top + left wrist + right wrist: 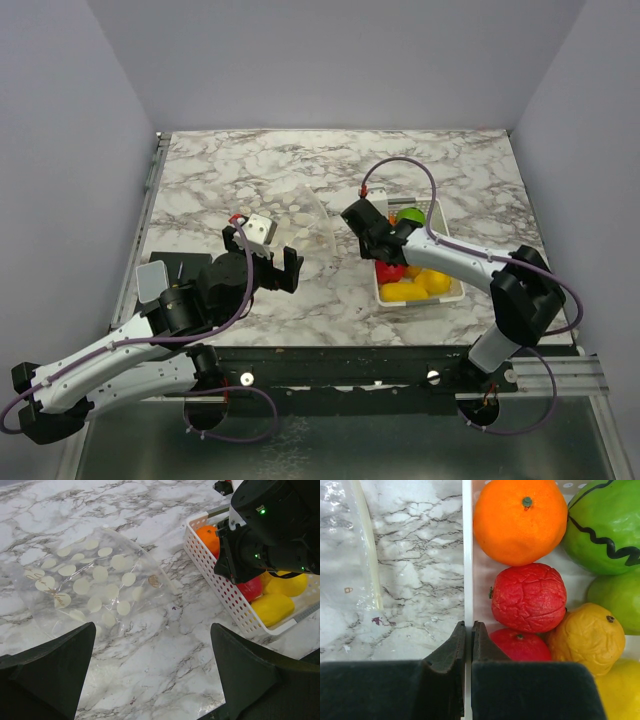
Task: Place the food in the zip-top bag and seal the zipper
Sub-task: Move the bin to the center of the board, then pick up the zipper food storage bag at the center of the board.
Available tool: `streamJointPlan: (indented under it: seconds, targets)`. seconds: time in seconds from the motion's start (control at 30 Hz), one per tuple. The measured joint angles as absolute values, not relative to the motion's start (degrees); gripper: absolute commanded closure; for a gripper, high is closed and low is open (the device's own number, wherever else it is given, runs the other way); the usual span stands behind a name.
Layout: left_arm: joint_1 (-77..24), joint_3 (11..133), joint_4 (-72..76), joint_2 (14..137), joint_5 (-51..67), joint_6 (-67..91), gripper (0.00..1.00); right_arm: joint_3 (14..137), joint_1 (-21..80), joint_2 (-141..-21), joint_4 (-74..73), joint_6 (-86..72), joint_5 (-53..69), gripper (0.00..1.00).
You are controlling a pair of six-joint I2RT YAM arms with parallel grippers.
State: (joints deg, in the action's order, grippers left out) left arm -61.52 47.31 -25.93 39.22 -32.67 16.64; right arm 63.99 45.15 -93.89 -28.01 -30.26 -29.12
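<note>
Two arms are showing in the overhead view. We are seeing the left gripper [265, 258] hanging high over the table near the bag [300, 212], jaws spread wide and holding nothing. Its arm is stretching in from the near left corner. The right gripper [378, 248] is dipping, wrist bent down, at the left wall of the tray [452, 290].

Left wrist view: the bag is lying flat, ahead of the open fingers [55, 670]. We are judging that thin plastic may slide or crumple if only one layer gets pinched.

Right wrist view: jaws are sitting nearly together with the tray wall between them, seemingly clamping it. The zipper [367, 545] is running just beside. All food is lying in the tray: orange [520, 520], striped green ball [605, 525], red and yellow pieces. We are fearing a tug could tip the tray and send fruit rolling.
</note>
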Motion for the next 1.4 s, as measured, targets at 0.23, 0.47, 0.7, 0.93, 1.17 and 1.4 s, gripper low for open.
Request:
streamJointPlan:
  seconds: [0.23, 0.47, 0.7, 0.93, 1.17, 1.4]
  targets:
    - [-61.5, 47.3, -26.0, 39.3, -32.7, 16.6, 0.01, 62.4, 44.1, -92.3, -28.0, -28.0, -28.9, 0.99]
    - [-61.5, 47.3, -26.0, 39.3, -32.7, 16.6, 0.01, 62.4, 43.5, -92.2, -28.3, -27.9, -28.9, 0.83]
    - [-61.5, 47.3, -26.0, 39.3, -32.7, 16.6, 0.01, 63.2, 43.4, -92.2, -31.3, -28.0, -28.9, 0.64]
    - [-61.5, 47.3, -26.0, 39.3, -32.8, 16.6, 0.01, 68.3, 43.4, -91.2, -34.3, -27.9, -28.4, 0.53]
    - [-61.5, 47.3, -26.0, 39.3, -32.8, 16.6, 0.01, 74.1, 43.6, -89.1, -34.4, -27.5, -24.3, 0.38]
    - [-61.5, 47.3, -26.1, 39.3, -32.9, 16.6, 0.01, 78.1, 43.8, -90.4, -33.5, -27.9, -19.4, 0.26]
